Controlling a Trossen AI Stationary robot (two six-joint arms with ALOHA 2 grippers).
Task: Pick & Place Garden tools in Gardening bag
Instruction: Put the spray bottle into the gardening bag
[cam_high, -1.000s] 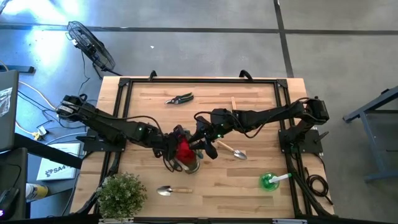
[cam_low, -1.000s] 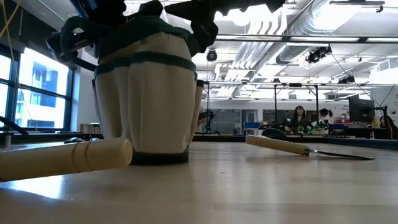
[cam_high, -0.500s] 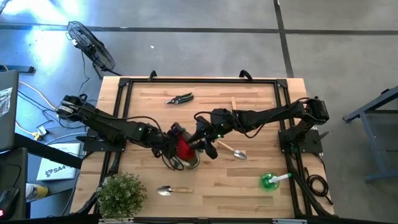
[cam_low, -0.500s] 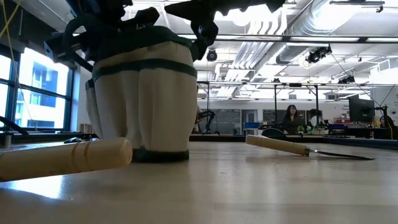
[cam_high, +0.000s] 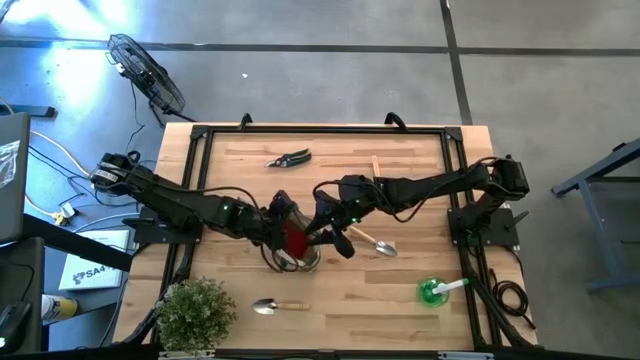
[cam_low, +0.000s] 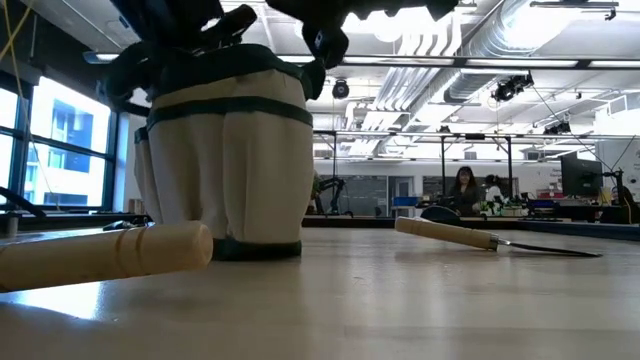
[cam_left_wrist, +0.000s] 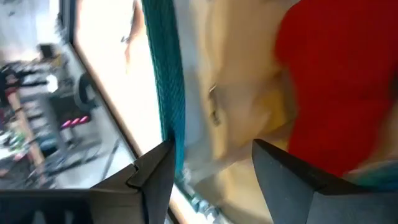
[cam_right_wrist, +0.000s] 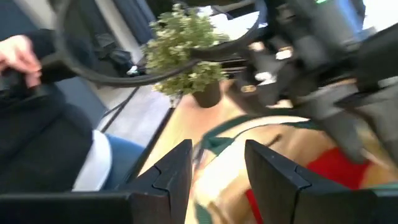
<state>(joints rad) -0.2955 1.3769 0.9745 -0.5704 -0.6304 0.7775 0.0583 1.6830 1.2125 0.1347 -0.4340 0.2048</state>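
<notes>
The olive-tan gardening bag (cam_high: 297, 250) stands upright on its base at the table's middle, also seen in the low view (cam_low: 225, 160). A red cloth (cam_high: 294, 240) lies inside it (cam_left_wrist: 336, 81). My left gripper (cam_high: 277, 212) (cam_left_wrist: 211, 171) hangs open over the left side of the bag's mouth, and I see nothing held between its fingers. My right gripper (cam_high: 325, 228) (cam_right_wrist: 217, 177) is at the bag's right rim, part open. Pruning shears (cam_high: 288, 157), two trowels (cam_high: 372, 240) (cam_high: 278, 305) and a green-and-white piece (cam_high: 438, 290) lie on the table. My right gripper has the bag's dark-trimmed rim (cam_right_wrist: 211, 149) on its right side between its two fingers. It comes from the table's right side, slanting down. The bag stands upright on the table, its mouth open.
A bushy green plant (cam_high: 195, 312) stands at the near left corner. A short wooden stick (cam_high: 376, 166) lies at the far middle. In the low view a wooden trowel handle (cam_low: 105, 250) lies close in front of the bag. People are in the room beyond.
My left gripper has opened and let go of the red cloth, which now lies lower inside the bag. The gripper has drawn back a little toward the table's far side. The bag's top has shifted slightly; my right gripper has stayed part open.
</notes>
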